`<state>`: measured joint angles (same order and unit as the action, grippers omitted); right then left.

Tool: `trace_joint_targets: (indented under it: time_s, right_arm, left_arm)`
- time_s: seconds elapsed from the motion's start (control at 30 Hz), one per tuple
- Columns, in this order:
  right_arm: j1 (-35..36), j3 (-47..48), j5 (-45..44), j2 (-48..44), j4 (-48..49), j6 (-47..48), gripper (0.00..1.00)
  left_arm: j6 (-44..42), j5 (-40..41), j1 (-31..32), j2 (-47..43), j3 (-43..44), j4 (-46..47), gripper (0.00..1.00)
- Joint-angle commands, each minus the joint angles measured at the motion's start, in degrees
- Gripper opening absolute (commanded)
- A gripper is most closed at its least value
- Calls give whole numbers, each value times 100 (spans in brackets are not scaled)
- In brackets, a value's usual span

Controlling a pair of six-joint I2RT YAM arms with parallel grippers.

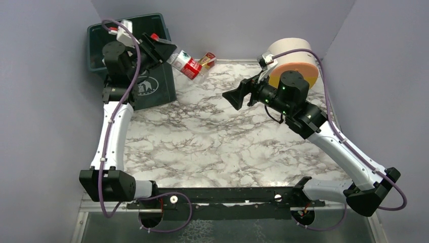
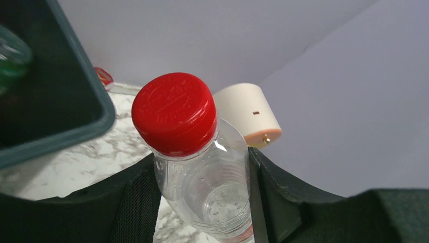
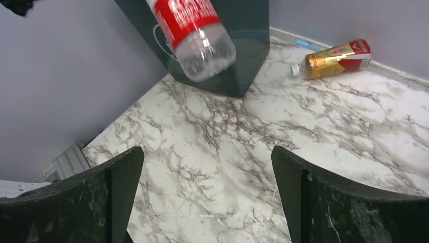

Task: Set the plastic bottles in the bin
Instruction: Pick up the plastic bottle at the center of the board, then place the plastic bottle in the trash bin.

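Step in hand: carrying one bottle to the bin; likely well into the task, since a green bottle already lies inside.
Left gripper: clamped on the clear bottle with the red cap and red label, gripping the clear shoulder just below the cap.
Held bottle's place: in the air just beside the right wall of the bin, its base hanging out over the table, not yet above the opening.
Right gripper: jaws wide with nothing between them, hovering over the table well apart from the bin.
Other bottle: an amber bottle lies on its side by the back wall, near the bin.
Doing it well: bring the whole bottle, base included, over the rim before the fingers loosen, and lift the base clear of the wall.
Risk: if let go too soon, the bottle would probably drop outside and roll.
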<state>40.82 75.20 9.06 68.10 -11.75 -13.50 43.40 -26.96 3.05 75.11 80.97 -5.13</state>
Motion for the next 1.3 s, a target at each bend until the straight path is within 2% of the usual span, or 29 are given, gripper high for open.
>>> trace_joint_targets:
  time_s: [0.0,0.2,0.43,0.63,0.8,0.87,0.9,1.0,1.03,1.17,1.27]
  right_arm:
    - [15,-7,-402,32,-376,111,99]
    - [-21,-70,-211,252,-266,101,99]
    - [-105,-97,-3,482,-163,83,100]
    - [-179,-159,249,661,-64,-6,99]
    - [-206,-159,403,810,34,-86,100]
    - [-207,-163,448,885,58,-100,100]
    - [-206,-155,474,915,71,-115,99]
    - [-226,-161,521,1037,146,-156,99]
    - [-235,-159,537,1100,166,-178,99]
    - [-333,-18,649,1421,209,-265,99]
    - [-527,187,756,1793,219,-420,100]
  left_arm:
    - [-33,-575,-813,274,820,-50,52]
    - [465,-986,-1616,878,1716,317,52]
    - [1233,-1193,-2328,1316,1783,1433,52]
    - [1237,-1050,-2763,1598,1674,1723,52]
    - [821,-822,-2805,1858,1778,1557,53]
    - [567,-723,-2801,1944,1858,1357,58]
    - [432,-667,-2801,1980,1903,1243,64]
    - [56,-514,-2801,2133,2086,820,85]
    - [-46,-466,-2801,2175,2135,694,96]
    - [-594,47,-2801,2344,2590,-315,99]
    - [-728,311,-2801,2276,2744,-672,99]
